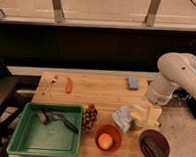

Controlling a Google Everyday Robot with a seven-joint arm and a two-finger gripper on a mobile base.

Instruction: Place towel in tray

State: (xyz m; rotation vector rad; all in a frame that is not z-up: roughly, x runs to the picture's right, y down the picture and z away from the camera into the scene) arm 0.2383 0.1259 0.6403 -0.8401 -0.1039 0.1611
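The wooden table [100, 93] carries everything, with the clutter crowded along its near edge. The white robot arm [178, 73] leans in from the right and bends down over that front corner, probably because the cloth it needs lies there.

The green tray [37, 139] sits at the front left, well apart from the arm. A dark utensil [54, 119] lies across its back, but most of its floor is bare, so there is space for the cloth. Between tray and arm stand a brown pine cone [90, 117], an orange bowl [108, 138] holding a round orange thing, and a dark maroon bowl [154, 145]. Any carry to the tray likely has to pass over these.

The towel [121, 117] lies on the table just behind the orange bowl. It is a small, pale blue-grey, crumpled heap, bunched up, not flat.

The gripper [144, 117] hangs well above the table, just right of the towel, its pale yellow fingers spread wide and closed on nothing. That looks like the approach to a grasp not yet made.

Farther back lie a blue sponge [133, 82], a carrot [68, 84] and a fork [51, 83].
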